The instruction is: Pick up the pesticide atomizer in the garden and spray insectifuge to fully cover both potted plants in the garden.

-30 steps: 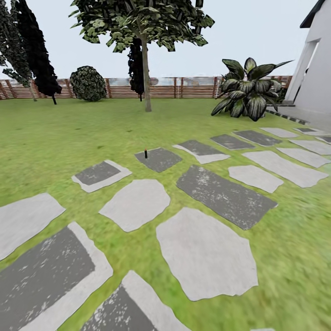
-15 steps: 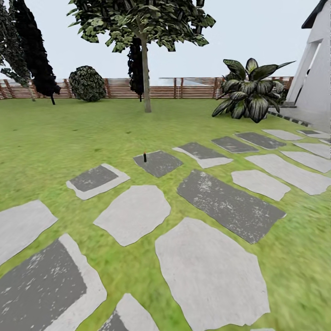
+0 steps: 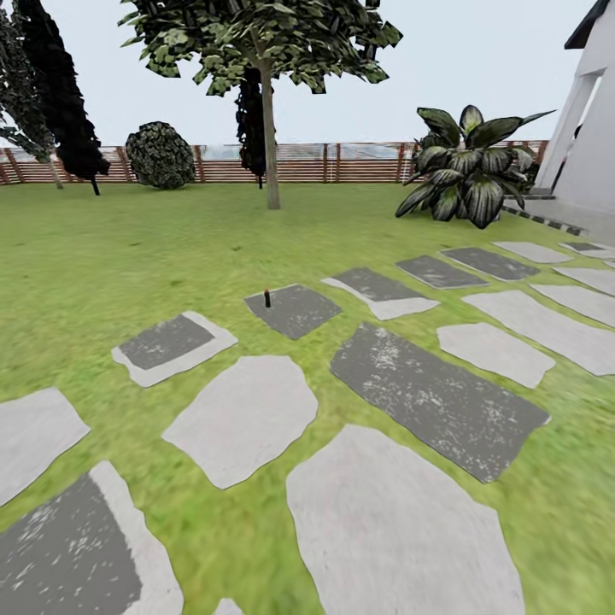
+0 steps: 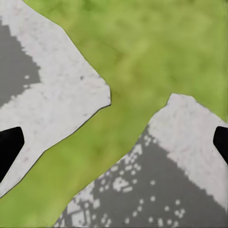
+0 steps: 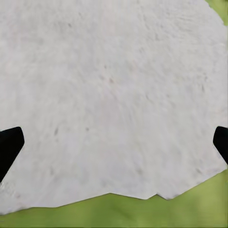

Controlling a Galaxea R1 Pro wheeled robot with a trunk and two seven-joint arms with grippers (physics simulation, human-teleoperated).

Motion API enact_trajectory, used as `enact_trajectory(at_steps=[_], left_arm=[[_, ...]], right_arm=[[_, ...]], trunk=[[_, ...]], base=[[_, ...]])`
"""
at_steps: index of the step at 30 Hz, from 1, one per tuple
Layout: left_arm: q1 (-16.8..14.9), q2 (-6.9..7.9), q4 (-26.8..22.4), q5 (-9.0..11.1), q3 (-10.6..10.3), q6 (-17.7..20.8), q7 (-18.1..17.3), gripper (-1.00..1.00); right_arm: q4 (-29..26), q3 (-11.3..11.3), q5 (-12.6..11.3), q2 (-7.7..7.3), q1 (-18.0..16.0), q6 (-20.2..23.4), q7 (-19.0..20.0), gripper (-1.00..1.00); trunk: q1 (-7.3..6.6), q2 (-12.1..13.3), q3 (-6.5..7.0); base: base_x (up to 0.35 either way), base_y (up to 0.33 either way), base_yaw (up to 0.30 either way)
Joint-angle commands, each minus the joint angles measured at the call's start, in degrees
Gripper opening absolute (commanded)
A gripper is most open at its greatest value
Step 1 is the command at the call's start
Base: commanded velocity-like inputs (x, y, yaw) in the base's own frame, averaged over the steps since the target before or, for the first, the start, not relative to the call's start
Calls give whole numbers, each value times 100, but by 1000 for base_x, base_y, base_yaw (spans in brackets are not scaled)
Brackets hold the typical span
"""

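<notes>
1. A garden beside a house: green lawn (image 3: 128,248) set with grey stepping stones (image 3: 242,418).
2. A brown wooden slat fence (image 3: 299,162) bounds it, with a tree (image 3: 266,102) and broad-leaved shrub (image 3: 465,171).
3. A white house wall (image 3: 594,128) stands at the right.

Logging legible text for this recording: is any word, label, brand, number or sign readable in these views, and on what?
None can be read. The small dark upright object on a dark paving stone is too small to show any label. The wooden fence, the white building and the stepping stones bear no lettering.
</notes>
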Motion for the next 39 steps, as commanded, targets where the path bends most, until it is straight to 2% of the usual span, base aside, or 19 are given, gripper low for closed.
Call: enact_trajectory(at_steps=[1,13,39], left_arm=[[-3,-1,6,46,-5,-17,-8,100],[-3,-2,3,46,-5,-19,-8,100],[-3,-2,5,39,-7,-17,-8,100]], right_arm=[[4,2,2,-1,-3,-18,4,100],[4,5,2,-1,-3,-18,9,100],[4,6,-7,-1,-3,-18,22,100]], trunk=[[2,-2,-5],[2,-2,-5],[2,-2,-5]], base=[[332,0,0],[331,65,0],[304,195,0]])
